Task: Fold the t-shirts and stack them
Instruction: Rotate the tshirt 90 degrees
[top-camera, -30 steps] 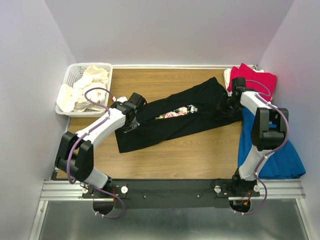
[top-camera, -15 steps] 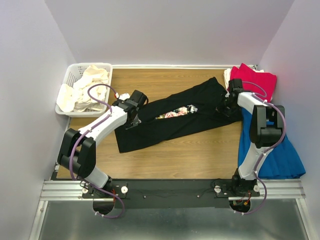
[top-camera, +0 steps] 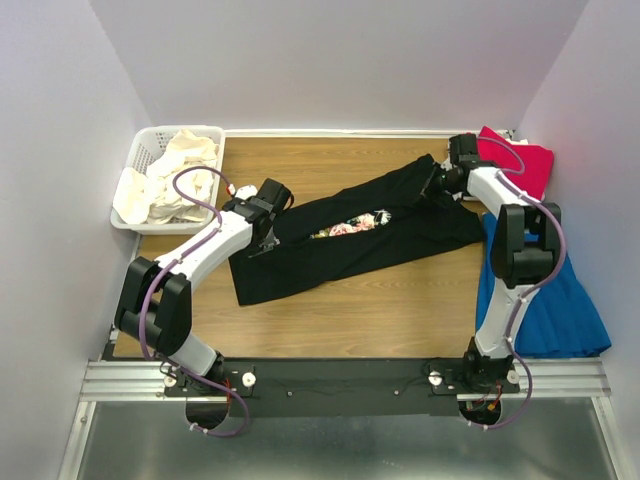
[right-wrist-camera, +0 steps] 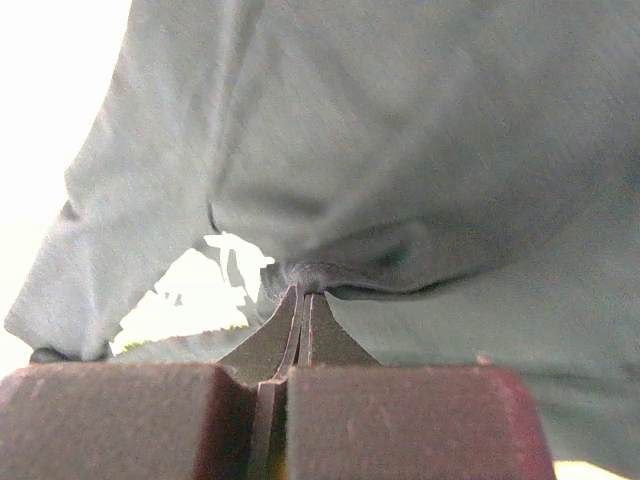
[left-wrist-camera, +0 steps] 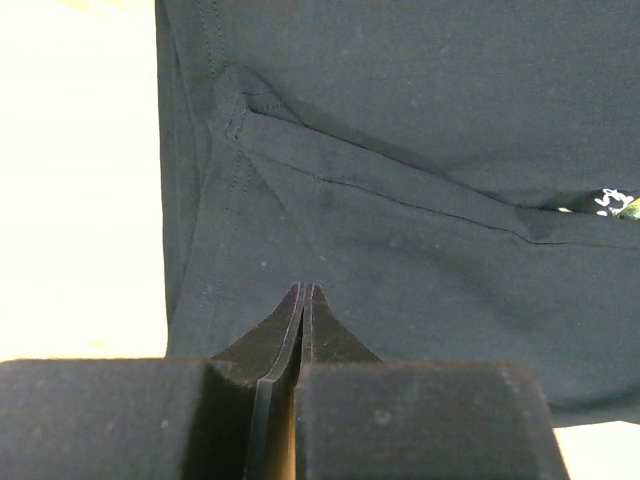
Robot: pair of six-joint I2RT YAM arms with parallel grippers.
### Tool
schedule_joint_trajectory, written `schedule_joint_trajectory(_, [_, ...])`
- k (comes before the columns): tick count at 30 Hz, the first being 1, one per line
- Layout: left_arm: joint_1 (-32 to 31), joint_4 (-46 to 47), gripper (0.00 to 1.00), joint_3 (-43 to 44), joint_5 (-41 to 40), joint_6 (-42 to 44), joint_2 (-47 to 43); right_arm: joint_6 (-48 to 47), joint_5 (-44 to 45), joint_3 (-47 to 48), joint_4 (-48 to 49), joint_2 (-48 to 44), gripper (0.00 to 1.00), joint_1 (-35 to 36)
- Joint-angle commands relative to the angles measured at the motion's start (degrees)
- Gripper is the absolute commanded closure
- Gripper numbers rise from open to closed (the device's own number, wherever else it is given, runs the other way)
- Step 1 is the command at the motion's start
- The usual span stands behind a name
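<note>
The black t-shirt (top-camera: 350,250) lies slantwise across the wooden table, with its floral print (top-camera: 352,224) showing in a fold. At its left end my left gripper (top-camera: 262,232) is shut, and in the left wrist view the fingertips (left-wrist-camera: 303,290) hover above the black t-shirt (left-wrist-camera: 400,120) near its hem. My right gripper (top-camera: 436,185) is shut on the shirt near the right end of its floral print. There the black t-shirt (right-wrist-camera: 420,130) bunches at the right gripper (right-wrist-camera: 303,295) and hangs lifted. A crimson t-shirt (top-camera: 520,160) lies at the back right. Cream-white t-shirts (top-camera: 175,175) fill the basket.
The white lattice basket (top-camera: 150,135) stands at the back left corner. A blue cloth (top-camera: 545,300) lies along the table's right edge beside the right arm. Walls close in the table at the back and on both sides.
The right gripper closed on a fold in the black t-shirt's right part and drew it up toward the back. The left gripper shifted slightly toward the back and stayed shut.
</note>
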Motion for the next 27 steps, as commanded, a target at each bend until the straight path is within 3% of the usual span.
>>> schedule_joint_trajectory(1, [0.4, 0.4, 0.92, 0.5, -2.2, 1.0, 0.2, 0.2, -3.9, 6.8, 0.2, 8.0, 0.99, 1.3])
schedule_joint_trajectory(11, [0.5, 0.4, 0.92, 1.8, -2.2, 1.6, 2.0, -0.6, -6.0, 20.5, -0.2, 19.7, 0.99, 5.8])
schedule_joint_trajectory(24, [1.1, 1.9, 0.91, 2.7, -1.3, 3.1, 4.1, -2.6, -7.7, 21.1, -1.3, 19.7, 0.99, 10.2])
schedule_joint_trajectory(25, [1.1, 2.1, 0.92, 2.9, -1.1, 3.2, 4.3, -2.7, -7.5, 21.2, -1.5, 20.0, 0.94, 10.2])
schedule_joint_trajectory(26, [1.1, 2.5, 0.92, 3.0, -1.0, 3.9, 4.7, -2.7, -7.0, 21.2, -1.6, 20.0, 0.76, 10.2])
schedule_joint_trajectory(27, [1.1, 2.6, 0.91, 3.2, -0.9, 4.2, 4.8, -3.0, -6.9, 21.2, -1.7, 19.8, 0.69, 10.2])
